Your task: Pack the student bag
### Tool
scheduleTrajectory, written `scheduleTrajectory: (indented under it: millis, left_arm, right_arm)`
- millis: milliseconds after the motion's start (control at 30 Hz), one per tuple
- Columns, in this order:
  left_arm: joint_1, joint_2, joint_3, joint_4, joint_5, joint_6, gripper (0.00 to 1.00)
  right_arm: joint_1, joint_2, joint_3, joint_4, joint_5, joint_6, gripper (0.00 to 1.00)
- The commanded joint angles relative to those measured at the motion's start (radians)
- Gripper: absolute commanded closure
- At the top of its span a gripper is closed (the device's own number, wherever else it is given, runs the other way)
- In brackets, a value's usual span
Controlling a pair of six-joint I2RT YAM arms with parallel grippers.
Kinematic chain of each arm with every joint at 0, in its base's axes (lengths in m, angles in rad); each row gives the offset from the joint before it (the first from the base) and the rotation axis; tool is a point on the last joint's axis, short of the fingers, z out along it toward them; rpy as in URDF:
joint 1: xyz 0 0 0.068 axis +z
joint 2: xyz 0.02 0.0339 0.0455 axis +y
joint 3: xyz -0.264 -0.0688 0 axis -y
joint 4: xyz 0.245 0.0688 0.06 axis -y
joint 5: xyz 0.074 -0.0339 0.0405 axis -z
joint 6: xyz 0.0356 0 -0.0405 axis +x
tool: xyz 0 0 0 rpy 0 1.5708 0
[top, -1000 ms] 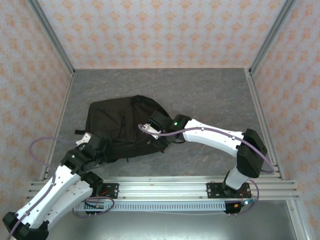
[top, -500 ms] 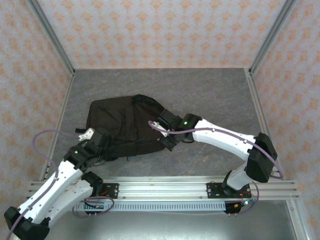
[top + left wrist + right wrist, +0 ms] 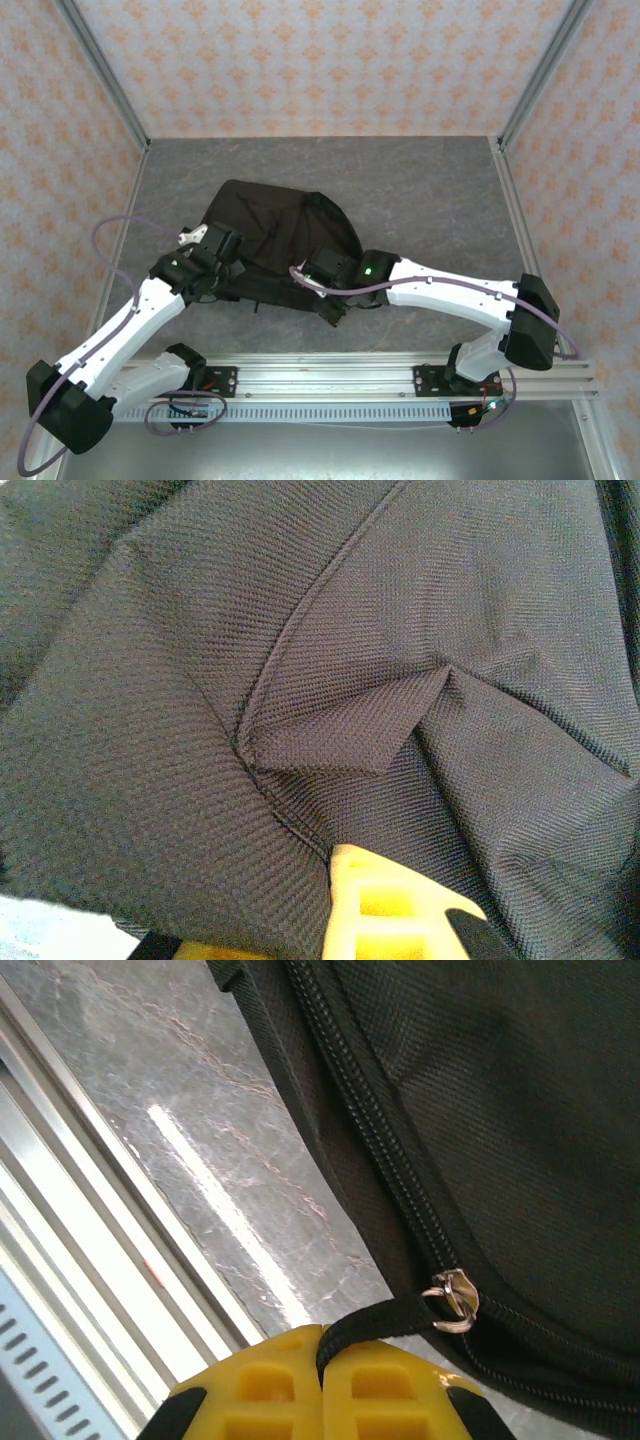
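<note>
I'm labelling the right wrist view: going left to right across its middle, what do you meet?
metal rail → grey table → zipper → black fabric of the student bag

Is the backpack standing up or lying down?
Lying down. The student bag sprawls on the table, wide and crumpled, not standing on its base.

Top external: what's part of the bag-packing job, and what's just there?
Job: student bag; zipper pull; right gripper, shut on that pull; left gripper, pinching bag fabric.
Just there: table; frame rails; patterned walls.
</note>
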Motion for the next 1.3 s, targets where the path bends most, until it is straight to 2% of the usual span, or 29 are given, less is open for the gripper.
scheduleTrajectory:
  millis: [0, 100, 300, 400, 467, 600, 733, 900, 1133, 1200, 1267]
  left_arm:
    - [0.025, 0.054, 0.055, 0.094, -0.099, 0.04, 0.94]
    - [0.071, 0.129, 0.065, 0.109, -0.087, 0.019, 0.9]
    - [0.213, 0.174, 0.065, 0.157, 0.111, -0.02, 0.6]
    - [0.22, 0.129, 0.079, 0.113, 0.16, -0.004, 0.47]
    - [0.219, 0.082, 0.055, 0.102, 0.209, -0.015, 0.44]
    - [0.218, 0.001, -0.041, 0.098, 0.316, -0.077, 0.44]
    - [0.19, -0.054, -0.157, 0.173, 0.4, -0.184, 0.44]
    - [0.107, -0.06, -0.164, 0.218, 0.365, -0.235, 0.42]
    - [0.075, -0.025, -0.191, 0.257, 0.338, -0.258, 0.46]
    - [0.075, -0.014, -0.204, 0.268, 0.324, -0.262, 0.51]
    - [0.075, -0.005, -0.204, 0.277, 0.311, -0.258, 0.62]
  right_arm:
    - [0.01, -0.011, -0.005, 0.074, -0.052, 0.088, 1.0]
    - [0.012, 0.016, 0.016, 0.098, -0.071, 0.132, 1.0]
    - [0.015, 0.059, 0.018, 0.183, -0.113, 0.199, 1.0]
    - [0.018, 0.05, 0.0, 0.243, -0.113, 0.243, 1.0]
    - [0.021, 0.04, -0.02, 0.287, -0.121, 0.27, 1.0]
    - [0.025, 0.03, -0.044, 0.338, -0.126, 0.302, 1.0]
    - [0.031, 0.03, -0.061, 0.374, -0.132, 0.325, 1.0]
    - [0.04, 0.042, -0.067, 0.378, -0.137, 0.331, 1.0]
    - [0.042, 0.035, -0.081, 0.383, -0.123, 0.338, 1.0]
    - [0.041, 0.036, -0.081, 0.376, -0.112, 0.335, 1.0]
    - [0.041, 0.041, -0.077, 0.354, -0.092, 0.329, 1.0]
